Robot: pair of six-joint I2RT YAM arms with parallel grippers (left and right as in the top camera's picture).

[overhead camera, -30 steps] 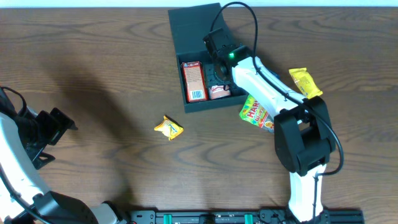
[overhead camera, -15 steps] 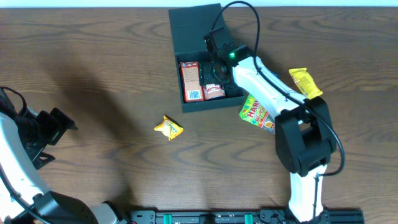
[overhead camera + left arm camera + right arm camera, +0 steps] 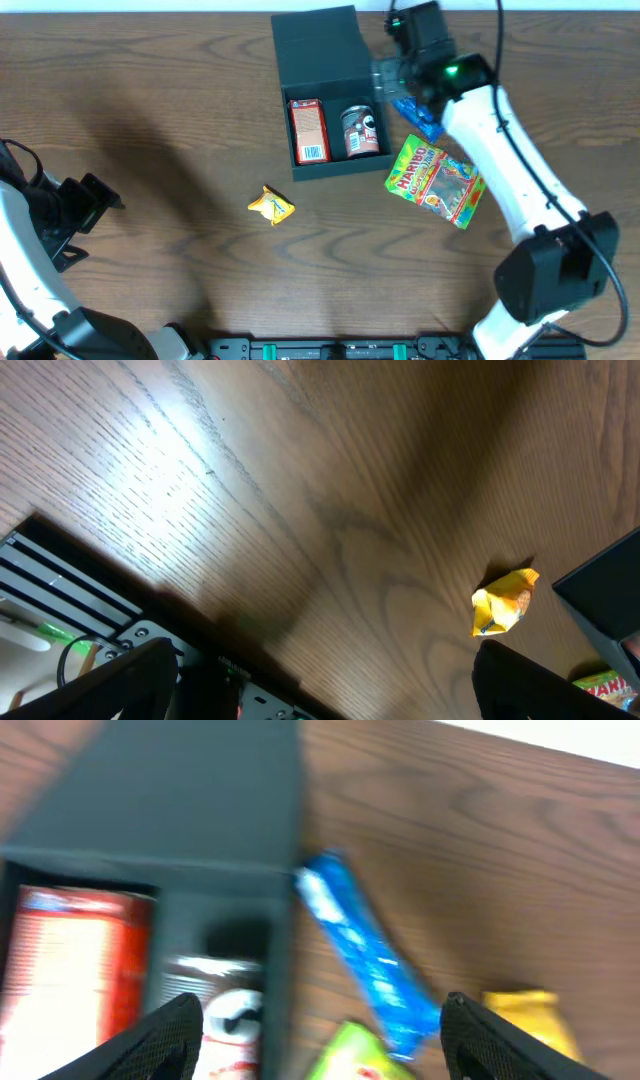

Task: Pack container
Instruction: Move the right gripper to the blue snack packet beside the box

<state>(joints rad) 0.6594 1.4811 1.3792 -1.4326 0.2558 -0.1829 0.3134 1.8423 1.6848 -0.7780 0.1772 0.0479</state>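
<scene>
Since a second ago the right gripper point(image 3: 320, 1020) has lifted out of the container point(image 3: 318, 50) — fingers spread wide, empty.
We see the container, flap open, at the far side of the dark wood-grain table point(image 3: 150, 110), a carton point(image 3: 308, 130) and a small can point(image 3: 360, 130) inside; a blue packet point(image 3: 415, 115) just right of it, a gummy bag point(image 3: 435, 180) nearer right. Well left of it the left gripper point(image 3: 322, 660), likewise spread, holds nothing.

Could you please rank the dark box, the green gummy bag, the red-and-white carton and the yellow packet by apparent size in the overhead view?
1. dark box, counting its open lid
2. green gummy bag
3. red-and-white carton, lying inside the box
4. yellow packet, clearly the smallest
</scene>
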